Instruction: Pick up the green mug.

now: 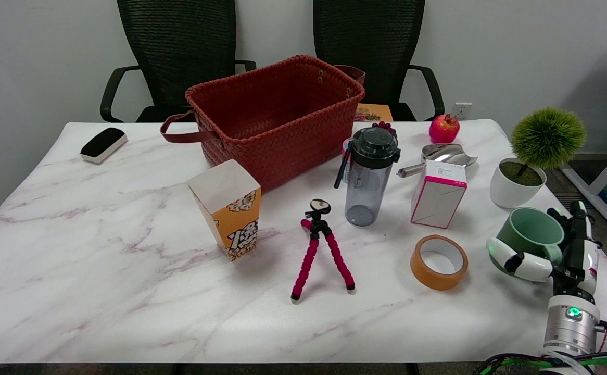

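The green mug (531, 230) is near the table's right edge, its mouth facing up and slightly toward me. My right hand (553, 255) reaches in from the lower right and wraps around it. The white thumb (517, 262) presses across the mug's near lower wall, and the black-and-white fingers (578, 237) lie against its right side by the handle. The thumb hides the mug's base, so I cannot tell whether it is off the table.
An orange tape roll (439, 261) lies just left of the mug. A white pot with a green plant (517, 182) stands behind it, and a pink-edged white box (438, 194) further left. A bottle (368, 174), pink tripod (321, 250), popcorn box (228, 213) and red basket (277, 117) fill the middle.
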Robot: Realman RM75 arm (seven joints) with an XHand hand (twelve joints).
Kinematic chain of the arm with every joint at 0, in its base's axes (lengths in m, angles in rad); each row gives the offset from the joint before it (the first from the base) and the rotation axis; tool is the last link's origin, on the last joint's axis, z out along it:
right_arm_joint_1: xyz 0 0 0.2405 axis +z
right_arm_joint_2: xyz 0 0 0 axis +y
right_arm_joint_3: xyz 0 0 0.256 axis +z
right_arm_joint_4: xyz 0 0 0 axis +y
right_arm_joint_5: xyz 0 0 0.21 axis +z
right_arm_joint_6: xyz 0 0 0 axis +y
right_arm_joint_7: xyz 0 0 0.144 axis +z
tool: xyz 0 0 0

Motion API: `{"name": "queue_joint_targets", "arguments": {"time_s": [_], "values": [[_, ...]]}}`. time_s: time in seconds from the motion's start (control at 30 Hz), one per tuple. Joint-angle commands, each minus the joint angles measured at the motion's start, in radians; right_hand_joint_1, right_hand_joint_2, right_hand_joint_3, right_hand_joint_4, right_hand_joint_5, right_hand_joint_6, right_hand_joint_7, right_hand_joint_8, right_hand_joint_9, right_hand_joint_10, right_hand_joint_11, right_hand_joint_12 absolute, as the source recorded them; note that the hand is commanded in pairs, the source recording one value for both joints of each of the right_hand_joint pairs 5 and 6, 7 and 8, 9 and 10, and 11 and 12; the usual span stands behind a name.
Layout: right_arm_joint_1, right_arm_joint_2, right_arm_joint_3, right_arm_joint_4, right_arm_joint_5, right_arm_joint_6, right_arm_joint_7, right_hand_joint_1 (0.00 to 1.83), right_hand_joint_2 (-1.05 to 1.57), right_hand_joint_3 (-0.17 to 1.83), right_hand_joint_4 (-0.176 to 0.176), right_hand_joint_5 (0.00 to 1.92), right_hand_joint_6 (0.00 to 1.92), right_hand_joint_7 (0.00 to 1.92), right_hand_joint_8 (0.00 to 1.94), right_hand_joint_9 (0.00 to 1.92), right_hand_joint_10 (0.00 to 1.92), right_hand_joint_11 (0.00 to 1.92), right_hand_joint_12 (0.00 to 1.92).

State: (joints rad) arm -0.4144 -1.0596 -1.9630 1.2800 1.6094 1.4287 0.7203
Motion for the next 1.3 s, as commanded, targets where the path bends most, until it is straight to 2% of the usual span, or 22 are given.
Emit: {"name": "queue_joint_targets", "arguments": {"time_s": [0.03,0.1,0.27,0.37,0.63,0.7,0.9,1.0,1.13,1.3], "values": [[0.0,0.0,0.008,-0.006,0.003,-0.019,0.0,1.33,-0.05,0.64,0.0,0.1,0.1,0.47,0.47,0.0,0.0,0.5,0.5],[0.0,0.0,0.009,-0.005,0.012,-0.019,-0.001,1.31,-0.01,0.54,0.0,0.12,0.12,0.63,0.63,0.05,0.05,0.69,0.69],[0.002,0.0,0.01,-0.006,0.013,-0.019,-0.003,1.26,0.03,0.48,0.0,0.23,0.23,0.83,0.83,0.24,0.24,1.04,1.04],[0.002,0.0,0.011,-0.006,0.013,-0.017,-0.005,1.24,0.01,0.51,0.0,0.3,0.3,0.87,0.87,0.29,0.29,1.17,1.17],[0.003,0.0,0.012,-0.006,0.013,-0.014,-0.008,1.2,-0.04,0.66,0.0,0.4,0.4,0.92,0.92,0.37,0.37,1.36,1.36],[0.003,0.0,0.012,-0.007,0.013,-0.012,-0.008,1.2,-0.03,0.69,0.0,0.44,0.44,0.96,0.96,0.42,0.42,1.47,1.47],[0.007,0.002,0.012,-0.008,0.013,-0.011,-0.008,1.14,0.14,0.72,0.0,0.63,0.63,1.26,1.26,0.87,0.87,1.8,1.8],[0.01,0.005,0.012,-0.009,0.013,-0.011,-0.008,1.12,0.23,0.68,0.0,0.7,0.7,1.36,1.36,1.06,1.06,1.91,1.91],[0.013,0.005,0.012,-0.01,0.013,-0.011,-0.008,1.1,0.33,0.61,0.0,0.76,0.76,1.47,1.47,1.22,1.22,1.92,1.92],[0.018,0.008,0.012,-0.016,0.006,-0.007,-0.007,1.09,0.34,0.6,0.0,0.78,0.78,1.5,1.5,1.25,1.25,1.92,1.92]]}}
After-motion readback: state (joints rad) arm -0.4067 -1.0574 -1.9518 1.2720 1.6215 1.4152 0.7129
